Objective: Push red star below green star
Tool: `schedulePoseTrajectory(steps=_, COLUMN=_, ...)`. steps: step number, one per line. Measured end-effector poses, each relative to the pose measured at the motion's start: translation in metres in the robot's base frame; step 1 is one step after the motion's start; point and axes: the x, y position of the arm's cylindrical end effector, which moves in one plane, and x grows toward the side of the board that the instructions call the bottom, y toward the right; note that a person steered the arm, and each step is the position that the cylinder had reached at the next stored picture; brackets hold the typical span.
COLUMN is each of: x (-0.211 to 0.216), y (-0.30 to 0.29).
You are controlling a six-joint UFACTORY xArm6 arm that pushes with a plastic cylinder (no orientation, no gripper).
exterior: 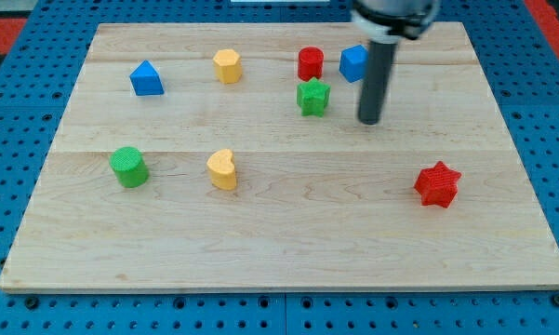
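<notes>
Moving beside ridged green star (312, 96): my tip (369, 121)

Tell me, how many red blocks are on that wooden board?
2. A red cylinder sits near the view's top, just above the green star. A red star lies alone toward the view's lower right. None seems hidden.

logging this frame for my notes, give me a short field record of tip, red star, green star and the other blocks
tip: my tip, right of the green star, touching no block
red star: lower right, apart from the rest
green star neighbours: red cylinder just above, blue block upper right
task state: red star not yet below green star
</notes>
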Motion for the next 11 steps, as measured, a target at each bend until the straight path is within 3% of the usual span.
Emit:
schedulePoseTrajectory(steps=2, x=0.085, y=0.096)
schedulePoseTrajectory(steps=3, x=0.122, y=0.085)
schedulePoseTrajectory(steps=4, x=0.130, y=0.021)
schedulePoseTrajectory(steps=6, x=0.094, y=-0.065)
schedulePoseTrajectory(steps=8, x=0.109, y=0.019)
schedulePoseTrajectory(steps=9, x=0.084, y=0.013)
schedulePoseTrajectory(steps=11, x=0.060, y=-0.078)
